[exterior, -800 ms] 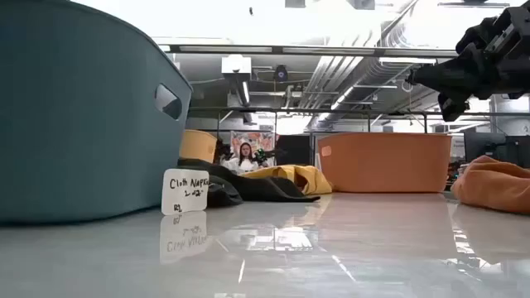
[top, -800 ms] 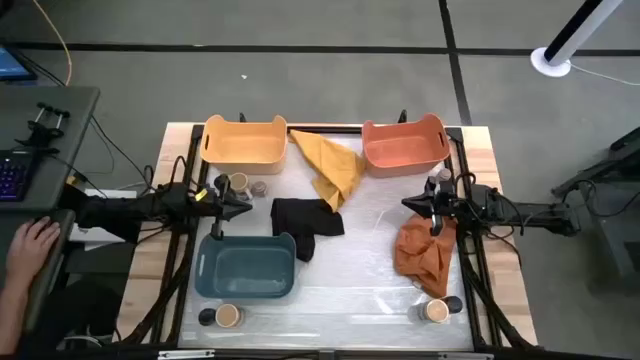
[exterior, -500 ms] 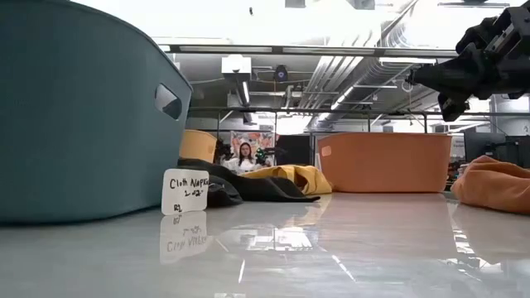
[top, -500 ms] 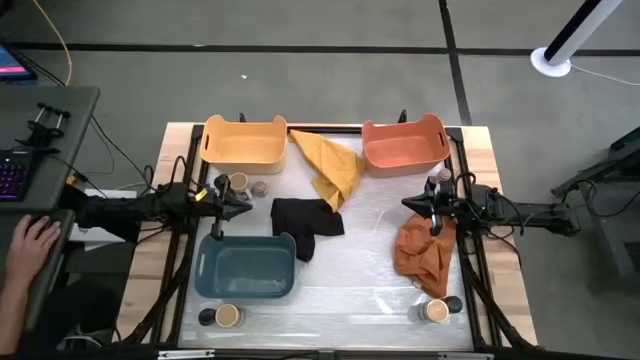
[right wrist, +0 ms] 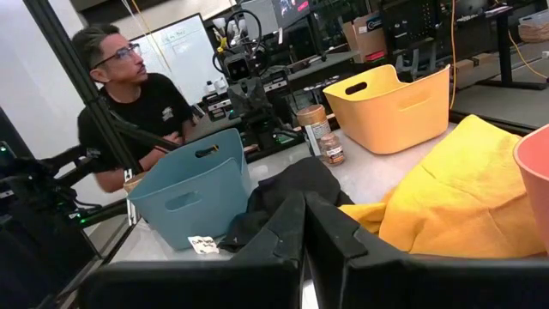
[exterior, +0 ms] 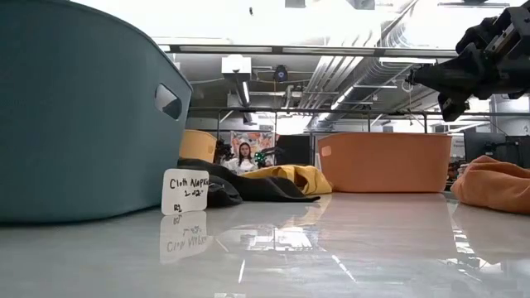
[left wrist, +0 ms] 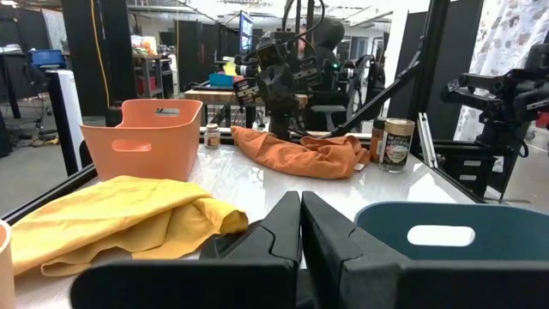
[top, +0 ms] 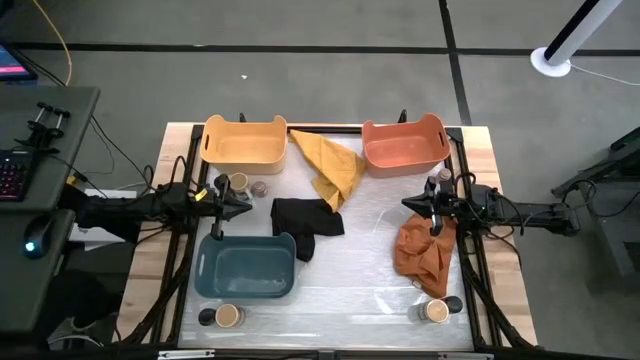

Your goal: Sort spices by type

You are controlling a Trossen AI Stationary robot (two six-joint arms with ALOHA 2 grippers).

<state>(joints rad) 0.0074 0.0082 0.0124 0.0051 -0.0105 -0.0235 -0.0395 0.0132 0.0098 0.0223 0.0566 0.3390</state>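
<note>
From above, the left gripper [top: 243,203] hangs pressed together beside two spice jars [top: 238,183] in front of the yellow bin [top: 244,144], and the right gripper [top: 408,204] hangs pressed together over the orange cloth [top: 422,250], with more jars by the orange bin [top: 404,146] and at both near corners [top: 228,316]; a black cloth [top: 302,217] and yellow cloth [top: 330,165] lie between the arms, the blue bin [top: 245,268] nearer. At table level the blue bin [exterior: 83,108] blocks much, a label card [exterior: 185,191] before it. The left wrist view shows jars [left wrist: 396,145] beyond the orange cloth [left wrist: 300,150]. The right wrist view shows jars [right wrist: 315,130] by the yellow bin [right wrist: 392,106] and a person [right wrist: 141,107] behind.
</note>
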